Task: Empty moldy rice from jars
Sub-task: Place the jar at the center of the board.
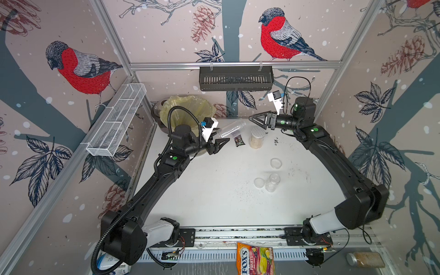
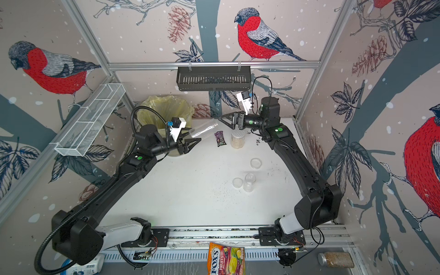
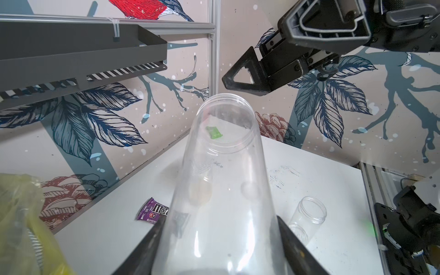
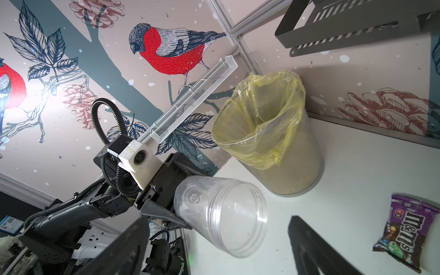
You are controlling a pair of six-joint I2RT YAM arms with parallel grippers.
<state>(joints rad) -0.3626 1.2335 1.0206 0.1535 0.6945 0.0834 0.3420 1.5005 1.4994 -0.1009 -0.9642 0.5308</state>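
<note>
The jars sit in three spots, all on the side of the mesh waste bin away from the white wire basket. The first slim jar is off the bench, just beside the bin. Your left claw pinches it round the closed base. Its long axis is tilted, not upright. The open, lidless mouth points away from the bin toward your right claw. The right wrist view looks straight into that mouth, and the wall reads clear through.

Your right claw hangs just past the mouth, fingers spread wide, apart from the jar.

Farther from the bin, past a purple M&M's packet lying flat, the wider jar stands upright. Its dotted silver lid is on, and the moldy rice shows pale through its wall.

Well away from the bin, toward the arm bases, the second slim jar stands upright and open, mouth up. One clear round lid lies just beside it. Another clear lid lies near it on the bin's side. You can see both lids in both top views.
</note>
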